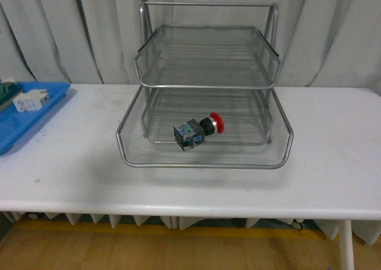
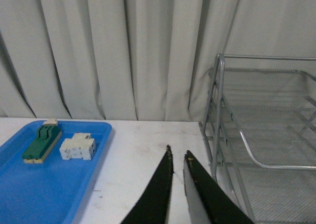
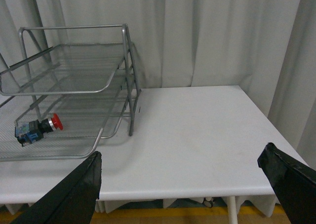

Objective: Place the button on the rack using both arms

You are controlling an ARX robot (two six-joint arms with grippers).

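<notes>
You are looking at the button (image 1: 199,129) lying in the rack's (image 1: 202,166) bottom tray, with its long axis running along the front rim and the red cap pointing toward the right arm's side. The right claw (image 3: 180,157) is gaping wide and empty beside the rack. The left claw (image 2: 178,184) is sitting nearly pressed together, also empty. Placement is looking done.

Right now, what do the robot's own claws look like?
Only the fingers show, in the wrist views. The left gripper has two flat, matte black fingers tapering to sharp points, one with a pale inner face. The right gripper has black fingers with blunter, squared ends. No cables or markings are visible.
</notes>
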